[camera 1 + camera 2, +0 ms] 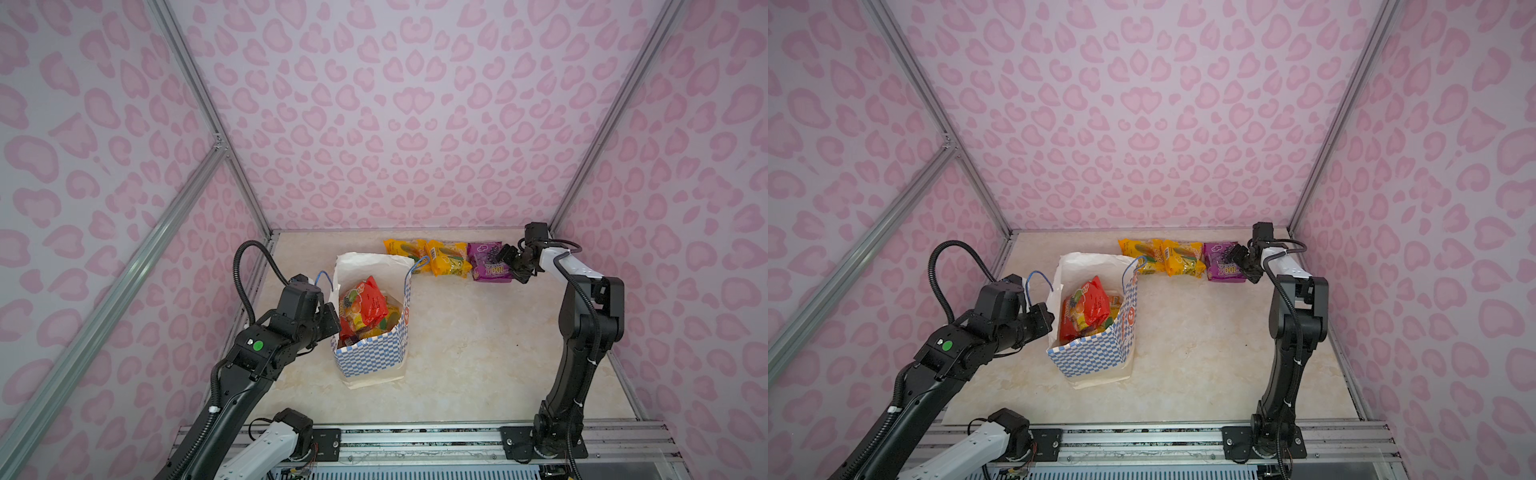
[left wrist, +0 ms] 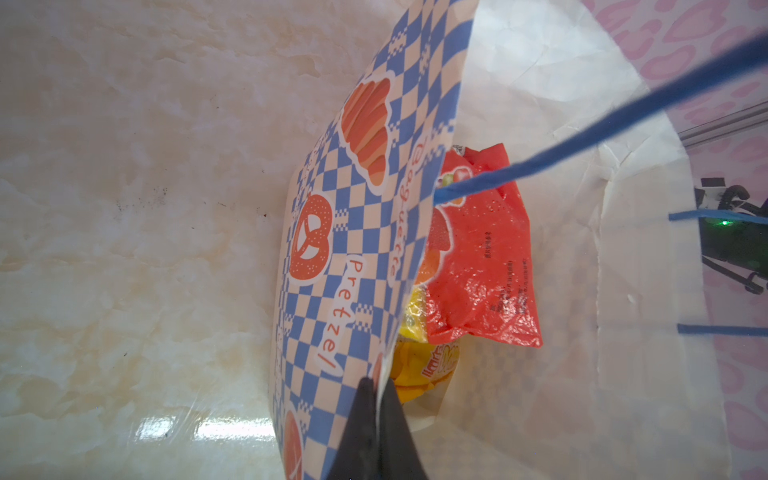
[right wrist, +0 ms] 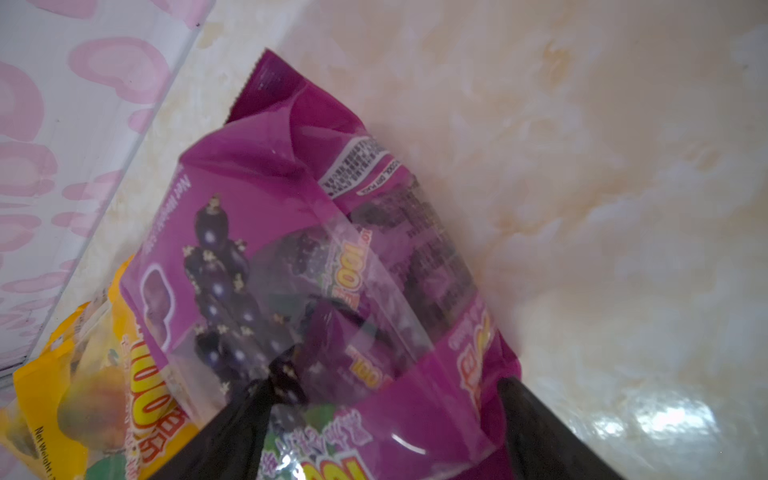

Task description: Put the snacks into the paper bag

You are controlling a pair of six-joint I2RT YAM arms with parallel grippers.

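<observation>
Looking down in both top views, I saw the big pale table (image 1: 457,340) filling the lower middle of the frame. The paper bag (image 1: 370,357) stood upright just left of the middle, its mouth open. My left claw (image 2: 376,395) was pinched together on the rim of the bag's left wall, holding the mouth wide. Inside sat a red packet (image 1: 365,301) on top of some yellow ones.

Three snacks lay outside the bag, in a row by the back edge of the table, up and to the right of the bag in the frame. Two were yellow packets (image 1: 446,259), touching each other. The purple packet (image 1: 484,266) lay at the right end of the row, touching the nearer yellow one.

My right claw (image 3: 395,374) was down at the purple packet with its two fingers (image 3: 540,428) apart, one on each side. I could not tell if they pressed on it yet.

I thought the job was to grab the purple one. To do it well, I should squeeze its fat middle, not a slippery edge, and take only this packet, because the yellow one lay so close. I should lift straight up first, so it would not drag its neighbour. The blue cord handle (image 1: 417,266) stuck up by the bag's mouth, so I should come in high over it and let go above the red packet. My left claw should hold tight so the bag would not tip.
</observation>
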